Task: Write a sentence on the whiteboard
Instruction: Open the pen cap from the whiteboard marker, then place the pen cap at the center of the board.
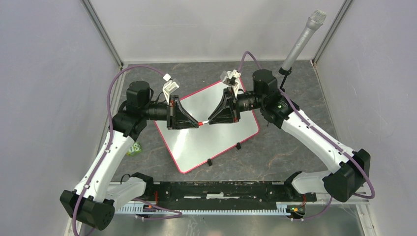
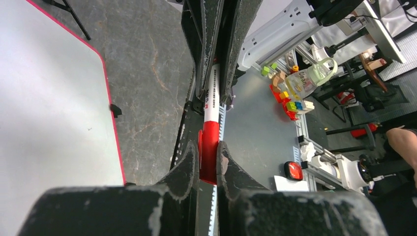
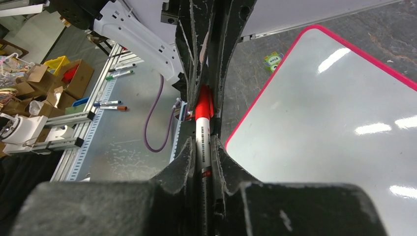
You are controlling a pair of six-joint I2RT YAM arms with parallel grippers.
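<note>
Whiteboard (image 1: 216,142) flat mid-table (image 1: 295,147), angled, clips (image 1: 238,145) on near edge. Marker (image 1: 203,121) level above it. Left gripper (image 2: 208,160) clamped on red cap, right gripper (image 3: 203,157) clamped on white barrel. Green pack (image 1: 133,148) left of board.

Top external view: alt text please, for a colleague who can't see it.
Both arms meet over the whiteboard, the left gripper and right gripper each clamped on one red-and-white marker held between them. No writing shows on the board.
</note>
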